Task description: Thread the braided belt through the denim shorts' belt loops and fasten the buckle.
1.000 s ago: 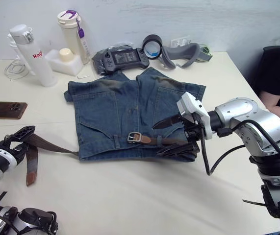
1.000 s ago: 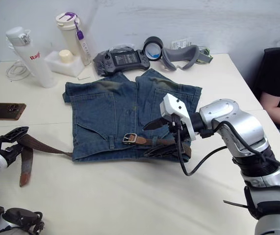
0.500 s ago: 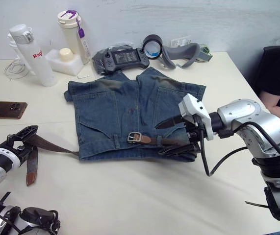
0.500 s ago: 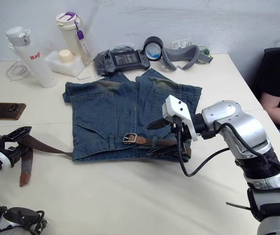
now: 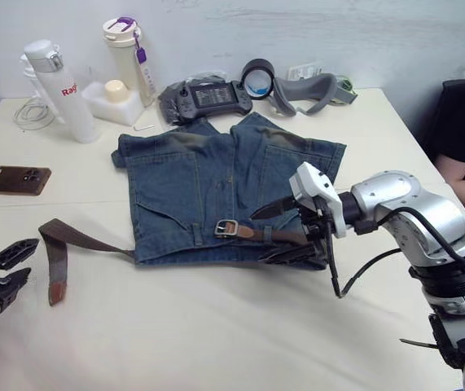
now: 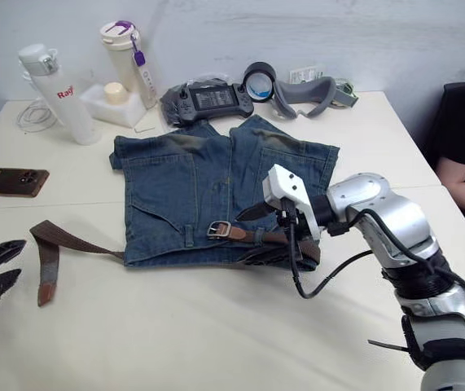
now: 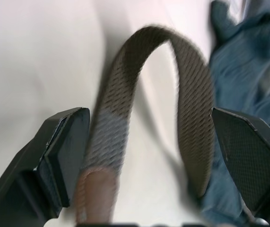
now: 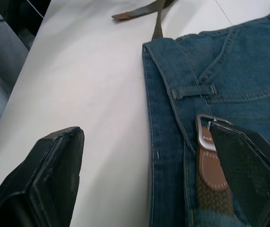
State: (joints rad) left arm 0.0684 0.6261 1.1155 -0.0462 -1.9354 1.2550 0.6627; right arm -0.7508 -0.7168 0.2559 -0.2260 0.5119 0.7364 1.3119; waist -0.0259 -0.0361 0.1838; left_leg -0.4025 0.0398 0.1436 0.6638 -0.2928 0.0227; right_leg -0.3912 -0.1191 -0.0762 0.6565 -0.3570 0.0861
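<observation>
over the shorts (image 5: 208, 187) waistband, the right gripper (image 5: 285, 230) is reaching sideways, fingers apart around the belt (image 5: 69, 242) beside its buckle (image 5: 225, 229); left of the shorts, the left gripper (image 5: 2, 267) is hovering open, empty.

One braided belt (image 5: 69, 240), one denim shorts (image 5: 216, 183), two bottles (image 5: 57, 81), one phone (image 5: 10, 179), one game controller (image 5: 206, 95).

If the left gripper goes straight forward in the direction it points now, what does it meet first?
Most likely the braided belt. The left gripper is open, and in its wrist view the belt's looped free end lies straight ahead between the fingers on the table, with the denim shorts beyond. Depth is unclear.
</observation>
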